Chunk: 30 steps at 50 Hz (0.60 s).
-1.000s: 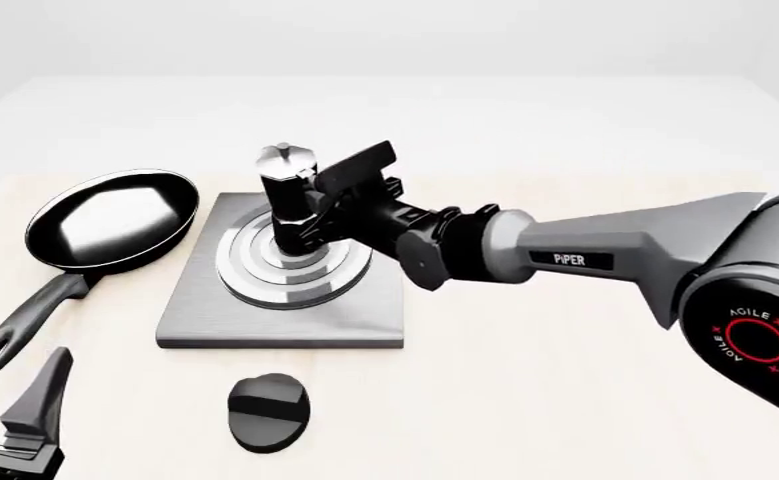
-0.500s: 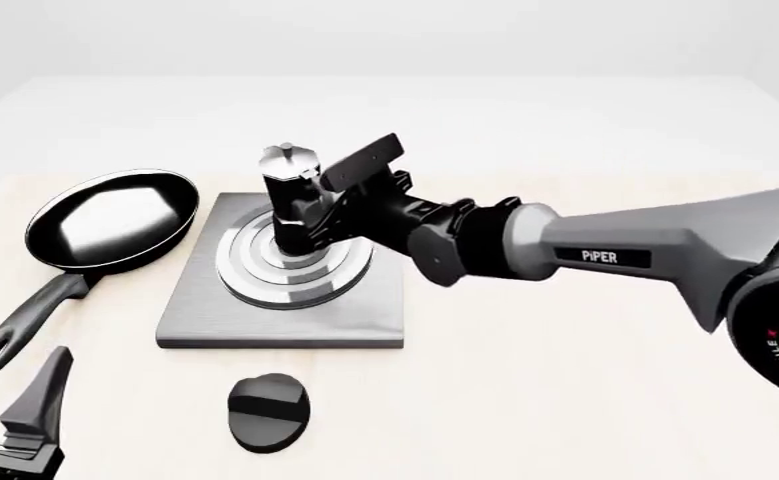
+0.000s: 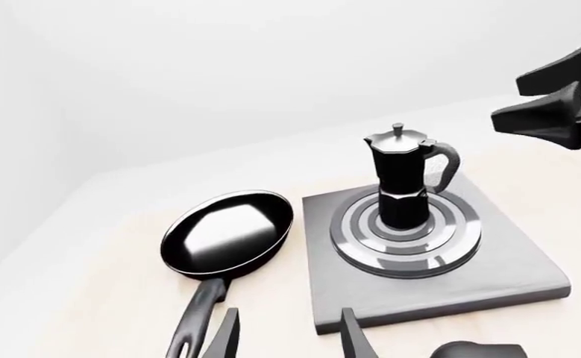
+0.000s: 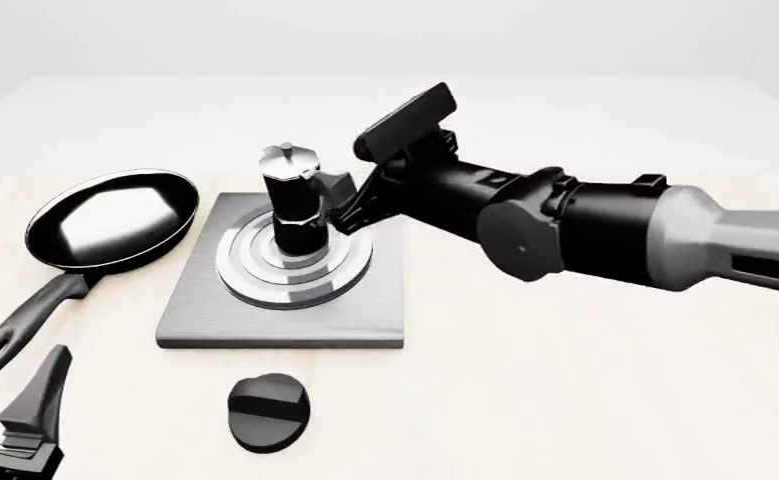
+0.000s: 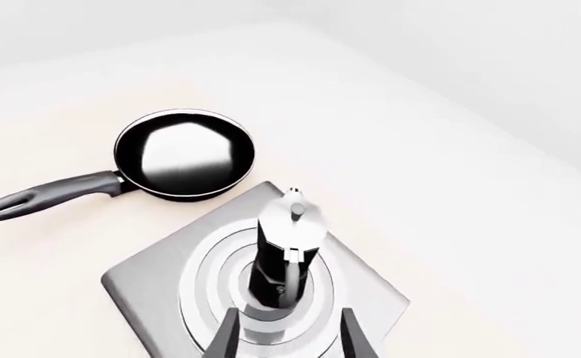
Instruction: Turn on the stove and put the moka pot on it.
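The counter (image 4: 603, 380) is a pale, matte, cream-coloured surface. On it lies the stove (image 4: 189, 325), a flat square slab of grey metal with shiny silver rings at its centre. To its left in the front view sits a black pan (image 4: 112, 220), round and glossy inside, holding nothing, its handle running back toward the arms' side.

The pot (image 4: 293, 205) stands upright in the middle of the rings, long axis vertical. It is black, faceted and narrow at the waist, with a silver lid and knob. Its handle points right in the front view, toward the right tool (image 4: 386, 165).

That tool hangs just beside the pot at the handle side, raised and clear of it, fingers apart; the right wrist view shows both fingertips (image 5: 352, 337) spread with the pot between and beyond them. The left tool (image 4: 22, 425) waits low at the near left corner, fingers apart too, gripping nothing.

A small black oval knob (image 4: 268, 410) lies flat on the counter just in front of the stove.
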### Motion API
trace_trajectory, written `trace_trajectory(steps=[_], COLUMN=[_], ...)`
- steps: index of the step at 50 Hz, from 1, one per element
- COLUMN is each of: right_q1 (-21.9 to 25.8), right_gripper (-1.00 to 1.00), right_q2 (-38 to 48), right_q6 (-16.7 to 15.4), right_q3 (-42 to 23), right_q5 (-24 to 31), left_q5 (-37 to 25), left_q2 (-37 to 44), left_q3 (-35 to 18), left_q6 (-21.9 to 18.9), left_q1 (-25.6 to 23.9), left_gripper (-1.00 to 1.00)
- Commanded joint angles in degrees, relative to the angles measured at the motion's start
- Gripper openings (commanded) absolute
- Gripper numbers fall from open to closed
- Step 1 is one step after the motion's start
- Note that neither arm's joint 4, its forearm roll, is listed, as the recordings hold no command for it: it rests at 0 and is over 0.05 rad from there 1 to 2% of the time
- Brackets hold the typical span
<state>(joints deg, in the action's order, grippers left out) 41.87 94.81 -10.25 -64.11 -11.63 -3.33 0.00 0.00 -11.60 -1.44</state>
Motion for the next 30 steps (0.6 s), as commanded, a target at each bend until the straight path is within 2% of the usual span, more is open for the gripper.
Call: trace_trajectory(steps=[1, 10, 23, 30], right_q1=[-1.40, -3.76, -4.80, -7.72], right_gripper=[1.00, 1.00, 1.00, 1.00], right_q2=[-11.77, -20.96, -36.53, -46.15], right_q6=[-0.65, 0.10, 1.99, 2.44], right_q3=[7.16, 12.78, 22.15, 27.49], right_q5=[2.15, 3.23, 4.32, 5.77], left_q5=[0.28, 0.25, 0.23, 0.67], left_q2=[0.00, 0.00, 0.00, 0.00], left_q3=[0.00, 0.00, 0.00, 0.00], left_q6=[0.14, 0.25, 0.18, 0.19], left_q1=[-0.17, -0.20, -0.34, -0.05], left_gripper=[1.00, 1.00, 1.00, 1.00])
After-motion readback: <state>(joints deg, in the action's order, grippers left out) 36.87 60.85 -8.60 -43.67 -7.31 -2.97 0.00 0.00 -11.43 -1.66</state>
